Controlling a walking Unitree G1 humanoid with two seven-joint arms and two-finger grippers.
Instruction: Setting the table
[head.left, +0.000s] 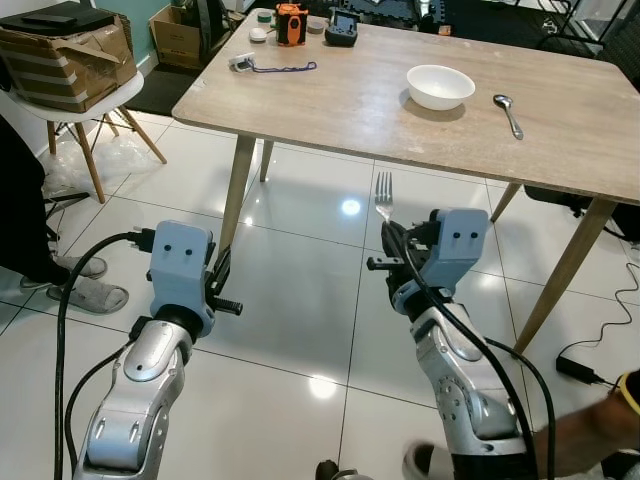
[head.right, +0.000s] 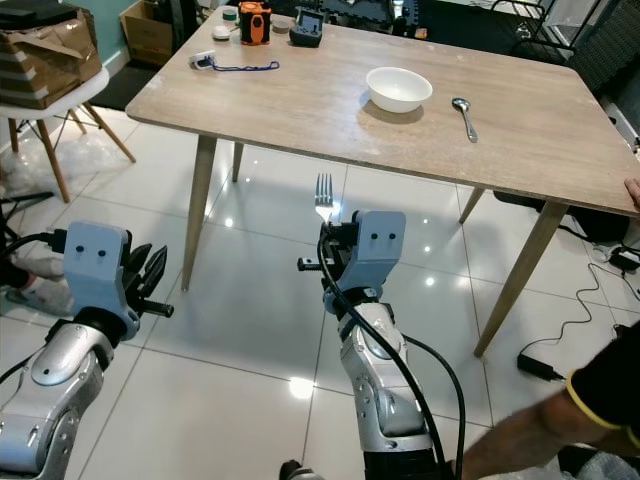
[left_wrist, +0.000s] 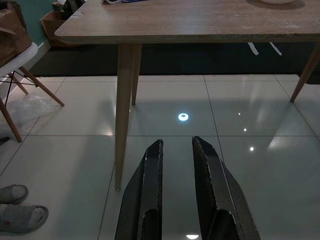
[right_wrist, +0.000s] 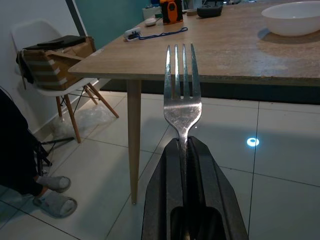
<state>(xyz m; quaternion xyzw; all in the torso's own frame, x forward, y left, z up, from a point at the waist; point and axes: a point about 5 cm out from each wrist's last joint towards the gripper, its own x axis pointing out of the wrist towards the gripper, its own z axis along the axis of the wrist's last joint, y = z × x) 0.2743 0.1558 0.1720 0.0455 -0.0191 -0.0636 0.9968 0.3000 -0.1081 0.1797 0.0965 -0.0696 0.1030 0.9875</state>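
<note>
A white bowl (head.left: 440, 86) and a spoon (head.left: 508, 113) just to its right lie on the wooden table (head.left: 330, 100). Nearer, above the tiled floor (head.left: 290, 300), the right gripper (head.left: 388, 232) grips a level fork (head.left: 383, 195); the left gripper (head.left: 218, 272) is beside it.

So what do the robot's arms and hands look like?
Both arms are shiny silver with rounded segments. Each wrist carries a pale blue boxy block with two small dark dots, like eyes. Thick black cables loop along each arm. The left hand and right hand each have two long black tapered fingers.
</note>
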